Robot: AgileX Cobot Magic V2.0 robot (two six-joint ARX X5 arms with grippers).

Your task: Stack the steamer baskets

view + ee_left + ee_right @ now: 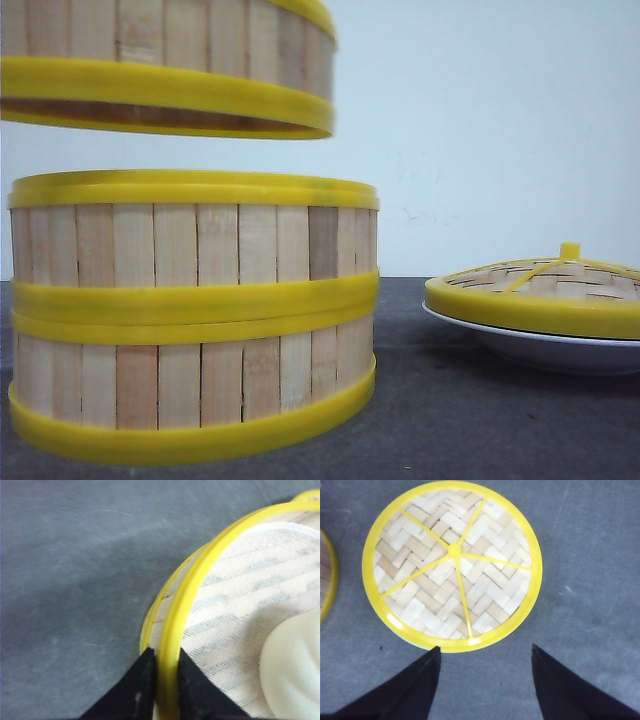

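Note:
Two steamer baskets (pixel 195 310) stand stacked at the left of the front view. A third steamer basket (pixel 170 65) hangs in the air just above them, a gap under it. My left gripper (pixel 165 655) is shut on the yellow rim (pixel 185 605) of that raised basket; inside it lie a white cloth liner (pixel 250 585) and a pale bun (pixel 295 670). My right gripper (pixel 486 650) is open above the table, just short of the woven lid (pixel 452 565), holding nothing. Neither gripper shows in the front view.
The woven bamboo lid (pixel 545 290) with a yellow rim and knob rests on a shallow white plate (pixel 540 350) at the right. The table (pixel 420 420) is dark grey. An edge of a basket (pixel 327 575) shows beside the lid in the right wrist view.

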